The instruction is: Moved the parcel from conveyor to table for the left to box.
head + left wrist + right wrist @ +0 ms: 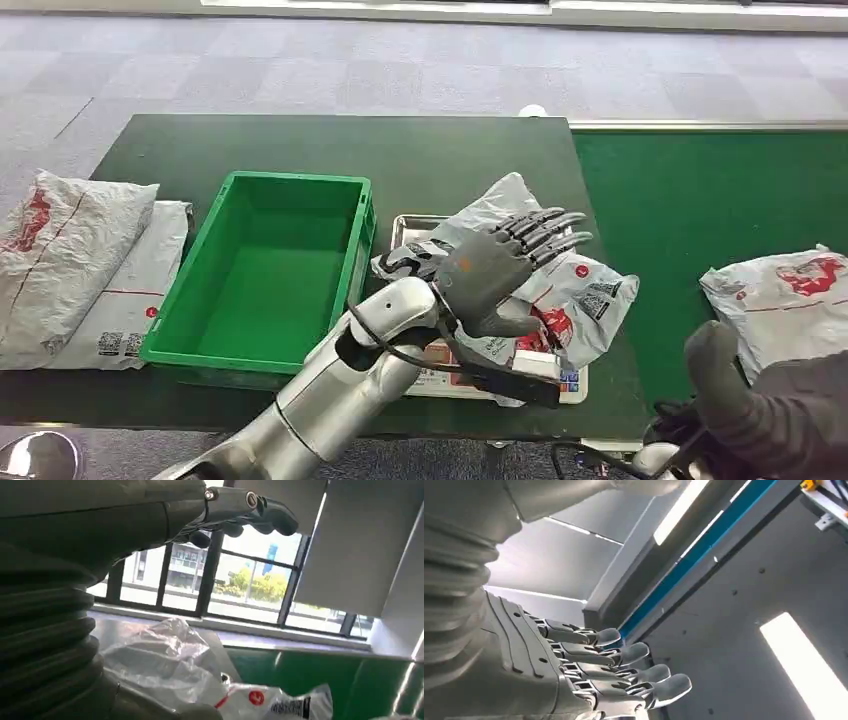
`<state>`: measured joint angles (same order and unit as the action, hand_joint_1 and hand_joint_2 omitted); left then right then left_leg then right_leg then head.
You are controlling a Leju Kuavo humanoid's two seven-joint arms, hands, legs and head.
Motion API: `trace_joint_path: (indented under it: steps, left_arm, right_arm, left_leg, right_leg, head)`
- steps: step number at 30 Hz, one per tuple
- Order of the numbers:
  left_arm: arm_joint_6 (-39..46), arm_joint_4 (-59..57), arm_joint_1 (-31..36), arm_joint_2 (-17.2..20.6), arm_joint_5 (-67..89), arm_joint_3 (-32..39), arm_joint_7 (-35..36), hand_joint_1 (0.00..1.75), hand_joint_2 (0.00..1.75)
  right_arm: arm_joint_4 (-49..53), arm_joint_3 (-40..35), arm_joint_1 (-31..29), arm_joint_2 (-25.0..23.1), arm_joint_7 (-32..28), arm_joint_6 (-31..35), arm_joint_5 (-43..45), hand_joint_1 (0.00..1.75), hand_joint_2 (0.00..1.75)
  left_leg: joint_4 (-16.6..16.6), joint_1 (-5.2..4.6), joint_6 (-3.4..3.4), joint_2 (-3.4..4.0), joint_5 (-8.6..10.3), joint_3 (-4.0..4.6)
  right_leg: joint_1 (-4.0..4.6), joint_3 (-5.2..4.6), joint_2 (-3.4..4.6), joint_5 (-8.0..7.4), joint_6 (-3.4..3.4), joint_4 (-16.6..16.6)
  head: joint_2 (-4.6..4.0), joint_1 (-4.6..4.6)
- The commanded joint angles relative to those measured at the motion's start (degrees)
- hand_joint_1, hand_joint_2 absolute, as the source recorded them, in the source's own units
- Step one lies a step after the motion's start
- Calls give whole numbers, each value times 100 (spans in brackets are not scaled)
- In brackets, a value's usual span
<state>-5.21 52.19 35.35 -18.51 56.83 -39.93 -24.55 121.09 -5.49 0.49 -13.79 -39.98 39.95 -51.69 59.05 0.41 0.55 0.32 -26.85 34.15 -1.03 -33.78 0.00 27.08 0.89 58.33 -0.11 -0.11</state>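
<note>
Head view: the left hand hovers with fingers spread, empty, over the parcel on a tray at the green box's three o'clock. Right wrist view: the right hand has straight fingers, holding nothing.

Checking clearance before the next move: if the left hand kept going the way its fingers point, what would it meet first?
Probably nothing close: the left hand hovers open above the parcel on the tray, fingers aimed toward the conveyor. Depth is unclear; that way looks free.
</note>
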Motion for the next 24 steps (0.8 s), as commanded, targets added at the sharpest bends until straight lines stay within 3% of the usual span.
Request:
trace_joint_path:
  steps: [1,14,15,16,17,24]
  left_arm:
    - [-678,-1964,787,-149,-150,-979,-73,0,175]
    - [-1168,-3150,1246,-149,-1007,-1143,344,0,175]
    - [-1111,-3211,1272,-149,-1095,-1107,401,51,175]
    - [-1108,-3231,1280,-149,-1121,-1093,415,51,175]
    - [-1106,-3274,1299,-149,-1150,-1063,430,175,175]
    - [-1084,-3382,1338,-149,-1132,-1075,511,175,175]
  right_arm:
    - [-677,98,-425,-469,-2,5,12,0,175]
    - [-753,119,-394,-397,-2,5,83,0,175]
    - [-720,141,-364,-400,-2,5,75,0,175]
    - [-713,141,-354,-398,-2,5,79,0,175]
    - [-698,144,-329,-389,-2,5,92,0,175]
    - [-694,156,-301,-385,-2,5,112,0,175]
  left_leg:
    - [-15,2,0,5,7,-16]
    - [-5,2,1,14,3,-5]
    - [-10,3,1,16,6,-7]
    - [-4,2,1,14,2,-4]
    - [-2,2,1,10,2,-2]
    - [-10,2,1,11,5,-8]
  right_leg:
    - [4,13,7,-9,-10,-14]
    - [2,0,15,-7,-7,-3]
    - [3,2,16,-11,-10,-9]
    - [2,-1,14,-6,-7,-2]
    - [2,-1,10,-4,-5,-1]
    - [2,2,12,-8,-9,-7]
  head:
    - [0,0]
    - [0,0]
    - [0,0]
    - [0,0]
    - [0,0]
    - [0,0]
